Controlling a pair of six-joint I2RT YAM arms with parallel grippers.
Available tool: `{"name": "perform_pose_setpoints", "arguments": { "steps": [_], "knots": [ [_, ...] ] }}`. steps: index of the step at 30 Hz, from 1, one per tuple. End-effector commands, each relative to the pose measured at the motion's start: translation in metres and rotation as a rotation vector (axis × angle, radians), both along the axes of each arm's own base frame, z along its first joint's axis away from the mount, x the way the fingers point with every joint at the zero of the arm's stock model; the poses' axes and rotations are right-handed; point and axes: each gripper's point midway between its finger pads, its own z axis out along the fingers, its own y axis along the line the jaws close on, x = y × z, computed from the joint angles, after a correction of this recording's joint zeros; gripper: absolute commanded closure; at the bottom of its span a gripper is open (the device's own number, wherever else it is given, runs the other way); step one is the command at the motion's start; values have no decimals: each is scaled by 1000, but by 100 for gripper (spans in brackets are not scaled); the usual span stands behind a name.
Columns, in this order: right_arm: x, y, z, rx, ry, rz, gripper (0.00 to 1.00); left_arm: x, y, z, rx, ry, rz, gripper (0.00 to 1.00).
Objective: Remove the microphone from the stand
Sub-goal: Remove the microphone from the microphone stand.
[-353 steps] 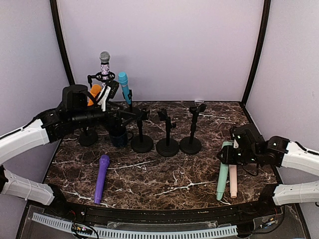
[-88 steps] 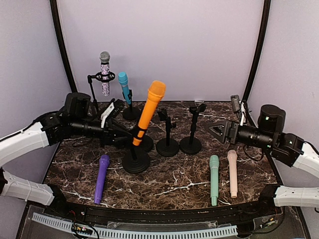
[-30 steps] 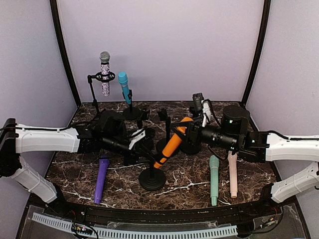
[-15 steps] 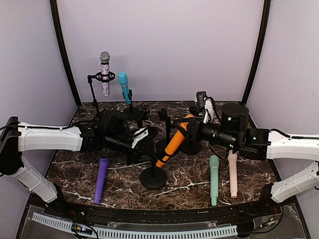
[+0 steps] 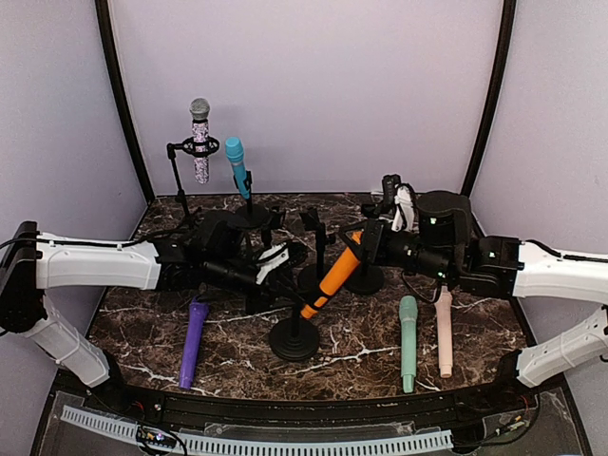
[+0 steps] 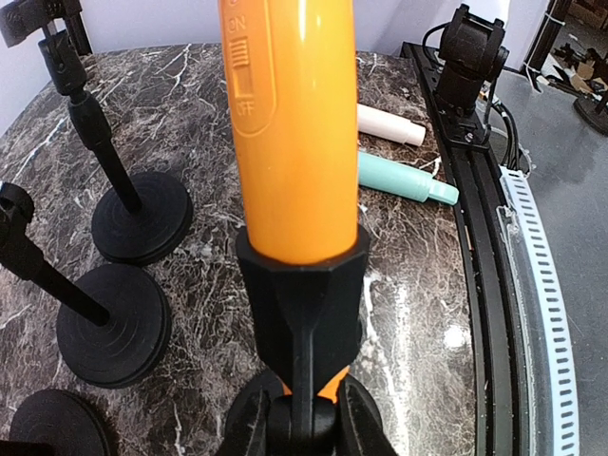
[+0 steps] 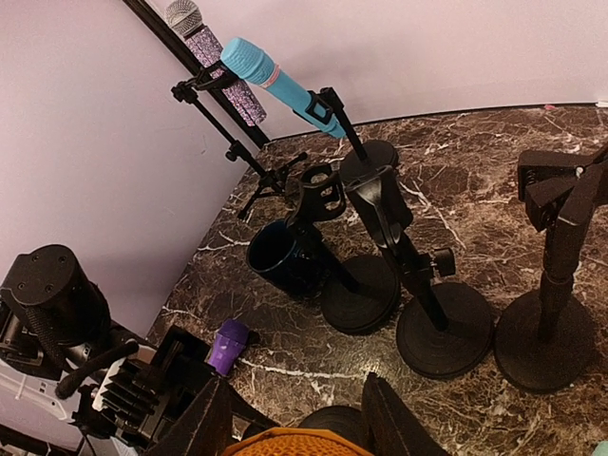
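Steadiness below matters most: the left gripper [image 6: 305,426], pinched narrow on the joint of the stand [image 5: 294,342] just under the clip [image 6: 302,285], should brace while the right gripper [image 7: 296,408], closed partway around the head of the orange microphone [image 5: 334,273], draws it out along its own tilted axis, not sideways. Both arms stretch low and nearly level over the counter [image 5: 361,359], meeting from opposite sides, the microphone slanting between them.

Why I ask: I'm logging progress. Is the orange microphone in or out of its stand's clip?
In. The orange microphone sits inside the black clip atop the stand, leaning sideways.
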Motion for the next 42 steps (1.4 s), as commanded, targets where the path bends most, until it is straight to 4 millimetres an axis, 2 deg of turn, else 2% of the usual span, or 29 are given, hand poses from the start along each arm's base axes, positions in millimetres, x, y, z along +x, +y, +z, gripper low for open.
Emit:
{"name": "perform_pose_setpoints", "arguments": {
  "steps": [1, 7, 12, 18, 24, 29, 36, 42],
  "knots": [
    [-5, -1, 25, 38, -95, 41, 100, -9, -1, -17, 66, -24, -40, 100],
    [-34, 9, 42, 85, -241, 242, 100, -15, -4, -22, 80, -14, -56, 100],
    [-62, 14, 68, 149, -342, 402, 100, -15, -5, -24, 88, -8, -59, 100],
    [-65, 15, 72, 143, -356, 438, 100, -17, -6, -26, 93, -5, -64, 100],
    [-46, 5, 66, 146, -301, 319, 100, -17, -6, -29, 106, -9, -63, 100],
    [-28, 0, 48, 109, -214, 212, 100, -17, -7, -26, 113, -19, -53, 100],
    [-2, -18, 28, 80, -44, 14, 100, -17, -7, -35, 143, -25, -47, 100],
    [6, -26, 21, 40, 21, -62, 100, -18, -8, -39, 159, -30, -48, 100]
  ]
}}
